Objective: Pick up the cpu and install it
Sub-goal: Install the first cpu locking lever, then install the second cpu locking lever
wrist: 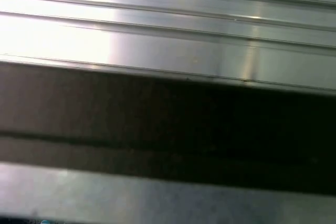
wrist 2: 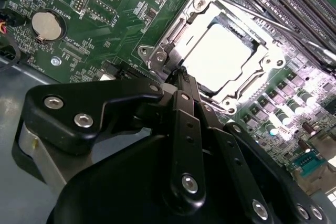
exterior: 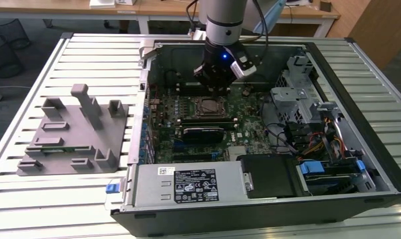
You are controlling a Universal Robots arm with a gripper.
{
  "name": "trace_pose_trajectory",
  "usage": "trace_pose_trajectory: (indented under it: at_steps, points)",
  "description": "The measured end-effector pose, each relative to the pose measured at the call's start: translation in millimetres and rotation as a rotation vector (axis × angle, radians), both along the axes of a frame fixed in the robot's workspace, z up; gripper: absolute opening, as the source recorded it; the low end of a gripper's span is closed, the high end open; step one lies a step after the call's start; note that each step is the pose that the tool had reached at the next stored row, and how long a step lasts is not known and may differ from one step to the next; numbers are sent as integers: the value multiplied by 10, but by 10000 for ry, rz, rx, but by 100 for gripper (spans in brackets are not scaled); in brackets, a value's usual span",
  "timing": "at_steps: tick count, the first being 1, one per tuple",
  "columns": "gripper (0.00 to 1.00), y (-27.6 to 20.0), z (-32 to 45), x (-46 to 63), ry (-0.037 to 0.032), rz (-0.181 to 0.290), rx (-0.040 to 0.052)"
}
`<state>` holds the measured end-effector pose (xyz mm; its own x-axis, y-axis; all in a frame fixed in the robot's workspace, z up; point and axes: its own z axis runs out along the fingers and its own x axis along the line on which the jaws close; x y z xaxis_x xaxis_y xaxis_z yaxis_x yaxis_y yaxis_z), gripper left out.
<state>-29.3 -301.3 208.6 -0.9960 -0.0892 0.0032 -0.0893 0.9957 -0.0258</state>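
Cpu (wrist 2: 223,56) sits in its socket; hand (wrist 2: 181,74) hovers above, fingers together, on nothing.

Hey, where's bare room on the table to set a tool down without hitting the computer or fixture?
Bare slatted table beyond the grey fixture, and a patch on its nearer side. Inside the computer case it is crowded; the gripper hangs over the cpu.
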Motion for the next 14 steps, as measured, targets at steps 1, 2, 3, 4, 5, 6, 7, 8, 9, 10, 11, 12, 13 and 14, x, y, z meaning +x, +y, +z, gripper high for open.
trace_pose_trajectory:
  at_steps: [1,2,3,4,5,6,7,8,9,10,11,12,13,14]
  points:
    - [11,-6,0,0,0,0,10]
    - [11,-11,0,0,0,0,20]
    - [11,-17,0,0,0,0,31]
    - [11,-22,0,0,1,0,42]
    - [11,-28,0,0,1,0,54]
    - [11,-35,0,0,0,1,64]
    - [11,-43,0,0,0,0,74]
    - [11,-51,0,0,0,0,85]
    - [11,-59,0,0,0,0,94]
    - [11,-68,0,0,0,0,103]
    - [11,-77,0,0,0,0,115]
    - [11,-87,0,0,0,-1,134]
    - [11,-98,0,0,0,0,157]
    - [11,-107,0,0,0,0,179]
